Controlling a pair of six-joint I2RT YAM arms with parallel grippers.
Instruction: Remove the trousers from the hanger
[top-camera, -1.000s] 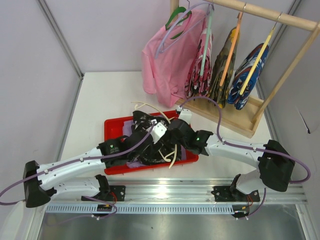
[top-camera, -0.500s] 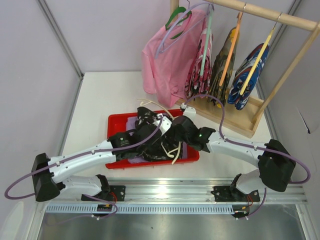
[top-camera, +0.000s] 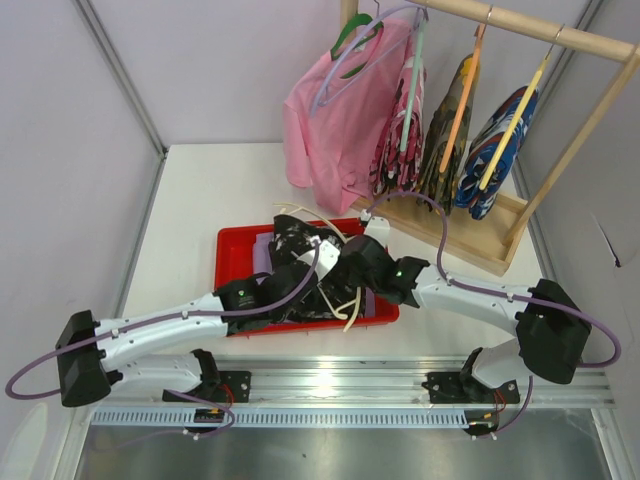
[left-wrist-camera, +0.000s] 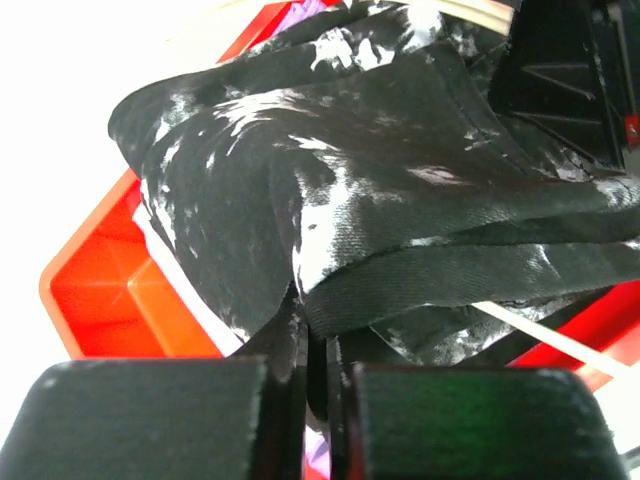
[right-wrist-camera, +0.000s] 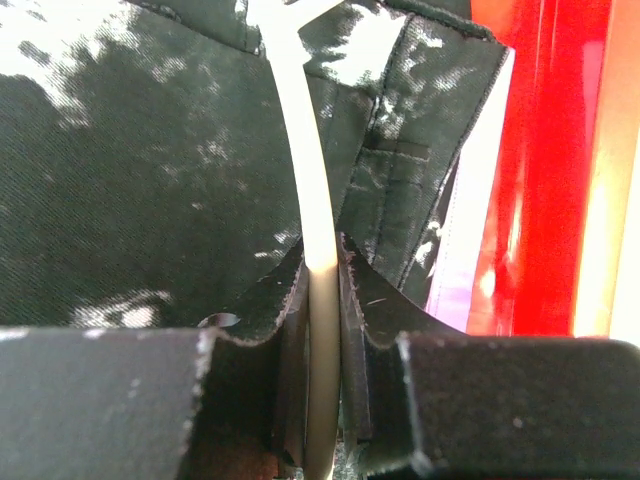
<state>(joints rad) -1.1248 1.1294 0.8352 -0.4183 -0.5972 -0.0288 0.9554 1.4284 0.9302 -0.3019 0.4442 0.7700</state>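
Black white-speckled trousers (top-camera: 292, 262) lie crumpled in a red tray (top-camera: 232, 243), still threaded on a cream hanger (top-camera: 350, 305). Pale lavender trousers (top-camera: 372, 300) lie under them. My left gripper (top-camera: 305, 278) is shut on a fold of the black trousers (left-wrist-camera: 350, 170); in the left wrist view its jaws (left-wrist-camera: 318, 345) pinch the cloth's edge. My right gripper (top-camera: 342, 272) is shut on the hanger's thin bar (right-wrist-camera: 300, 140), which runs straight between the jaws (right-wrist-camera: 323, 290) over the black cloth (right-wrist-camera: 130, 170). A lavender strip (right-wrist-camera: 470, 230) shows beside the tray wall (right-wrist-camera: 550, 150).
A wooden rack (top-camera: 470, 240) stands at the back right, holding a pink shirt (top-camera: 335, 120) and several patterned garments on hangers (top-camera: 495, 150). Grey walls close in on the left and right. A metal rail (top-camera: 330, 385) runs along the near edge.
My left gripper has reached right into the tray and shut on the black trousers. The tray slid slightly right. The right gripper kept its hold on the hanger.
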